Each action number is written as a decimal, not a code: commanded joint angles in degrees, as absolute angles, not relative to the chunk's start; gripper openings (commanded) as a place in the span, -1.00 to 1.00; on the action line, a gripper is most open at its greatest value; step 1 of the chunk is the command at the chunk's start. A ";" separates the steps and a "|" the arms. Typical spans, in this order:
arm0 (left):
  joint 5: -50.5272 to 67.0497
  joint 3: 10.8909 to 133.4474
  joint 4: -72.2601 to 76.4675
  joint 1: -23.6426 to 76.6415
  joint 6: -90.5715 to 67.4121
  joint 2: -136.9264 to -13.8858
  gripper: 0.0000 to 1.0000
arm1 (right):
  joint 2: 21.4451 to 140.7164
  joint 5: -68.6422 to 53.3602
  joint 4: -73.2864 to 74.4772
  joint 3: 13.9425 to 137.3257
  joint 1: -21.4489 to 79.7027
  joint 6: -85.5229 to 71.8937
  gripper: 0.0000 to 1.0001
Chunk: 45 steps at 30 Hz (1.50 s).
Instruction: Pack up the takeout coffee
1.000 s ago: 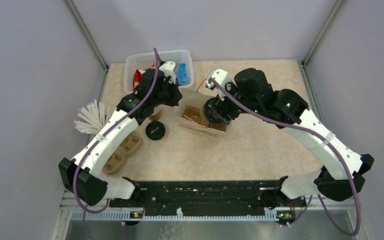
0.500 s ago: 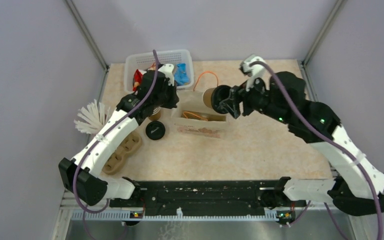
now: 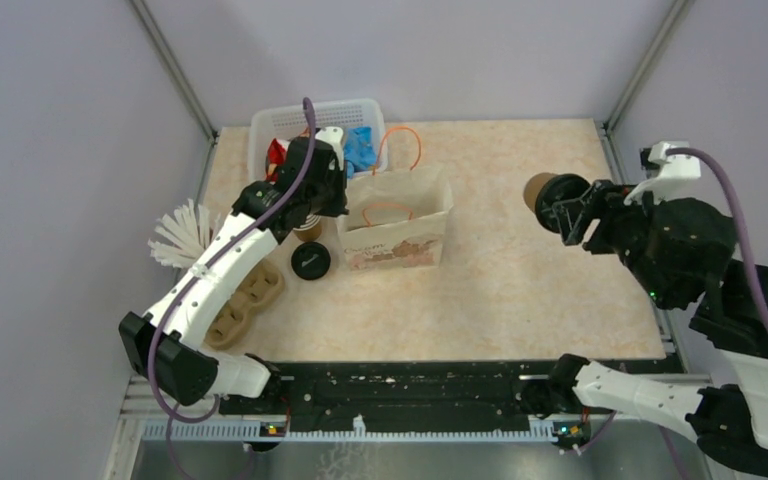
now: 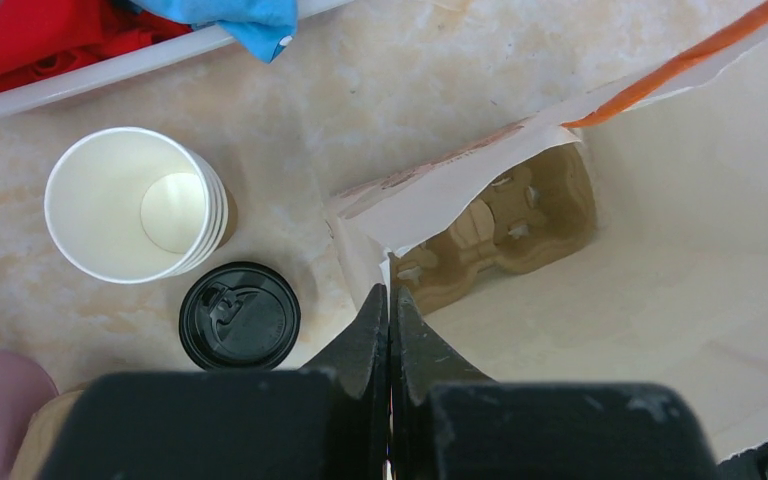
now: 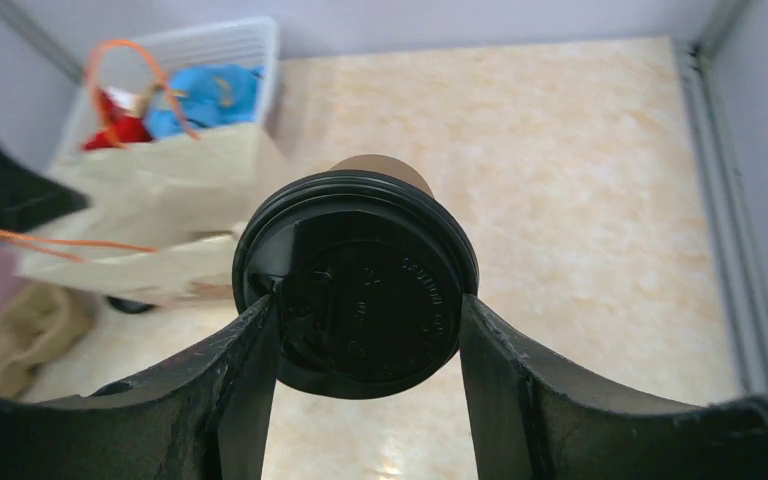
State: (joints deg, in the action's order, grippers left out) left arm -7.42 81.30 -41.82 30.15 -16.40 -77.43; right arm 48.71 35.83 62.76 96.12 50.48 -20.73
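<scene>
The takeout coffee (image 3: 543, 191), a brown paper cup with a black lid (image 5: 360, 285), is held on its side in my right gripper (image 3: 567, 210), in the air over the right side of the table. In the right wrist view the fingers (image 5: 245, 370) clamp the lid on both sides. The paper bag (image 3: 396, 226) with orange handles stands upright and open at the table's middle left. My left gripper (image 4: 390, 300) is shut on the bag's left rim (image 4: 358, 245). A pulp cup carrier (image 4: 505, 210) lies inside the bag.
A stack of lidless white-lined cups (image 4: 130, 205) and a loose black lid (image 3: 310, 261) sit left of the bag. A white basket (image 3: 260, 125) of wrappers is at the back left. Another pulp carrier (image 3: 245, 300) and a white fan of sticks (image 3: 180, 235) lie by the left wall.
My right arm has drawn back from the bag to the right with the coffee in its grip. The bag still stands upright, held by my left gripper.
</scene>
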 commanded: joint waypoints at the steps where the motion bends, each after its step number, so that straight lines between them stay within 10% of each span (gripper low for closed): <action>1: -8.43 84.06 -42.68 30.32 -16.96 -76.70 -1.00 | 53.56 48.03 73.58 90.70 50.67 -27.75 -0.02; 13: -7.78 82.69 -42.62 30.32 -17.93 -74.28 -1.00 | 53.77 12.87 50.69 57.09 29.26 -33.67 -0.07; 26: -6.48 81.66 -41.82 30.31 -16.84 -73.56 -1.00 | 57.49 11.93 48.08 49.97 28.77 -43.48 -0.05; 45: -5.33 82.44 -40.99 30.19 -15.47 -75.57 -1.00 | 64.34 9.20 57.87 61.19 28.83 -38.51 0.74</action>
